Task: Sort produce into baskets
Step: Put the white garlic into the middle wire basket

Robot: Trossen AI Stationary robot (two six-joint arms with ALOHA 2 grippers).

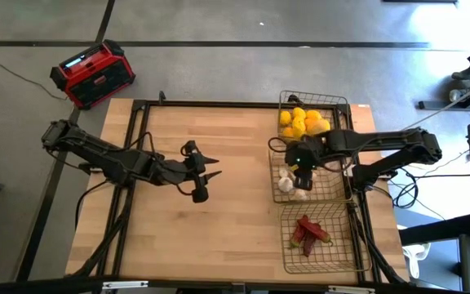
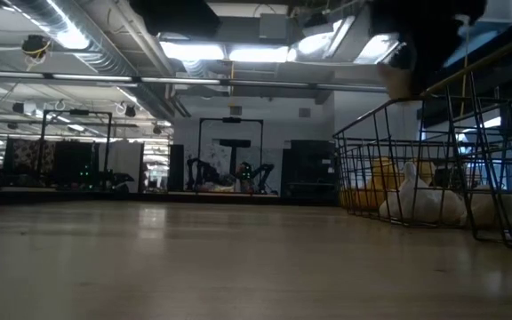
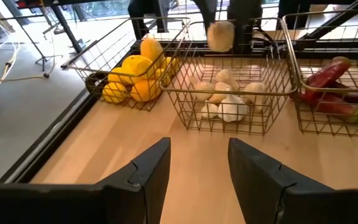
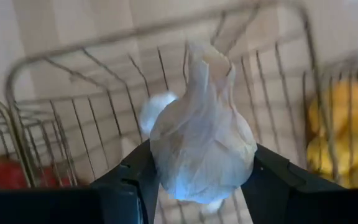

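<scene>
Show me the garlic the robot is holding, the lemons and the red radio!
garlic (image 4: 201, 134), right wrist view, middle of the bulb.
lemons (image 1: 303, 122), high view, middle of the pile.
radio (image 1: 93, 73), high view, its top.

Lemons (image 1: 303, 122), garlic (image 1: 288, 181), chilies (image 1: 309, 232), separate baskets (image 1: 317, 253)

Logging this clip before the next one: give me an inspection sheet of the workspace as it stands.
Surface: wooden table, bare outside the baskets.
Job's things: three wire baskets in a row; lemons, garlic bulbs, chili peppers each in their own.
Clutter: nothing seen.
Grippers: right gripper holds a garlic bulb above the middle basket; left gripper open over mid-table.
Cables: one on the floor at left.
Surroundings: red radio on the floor.
</scene>
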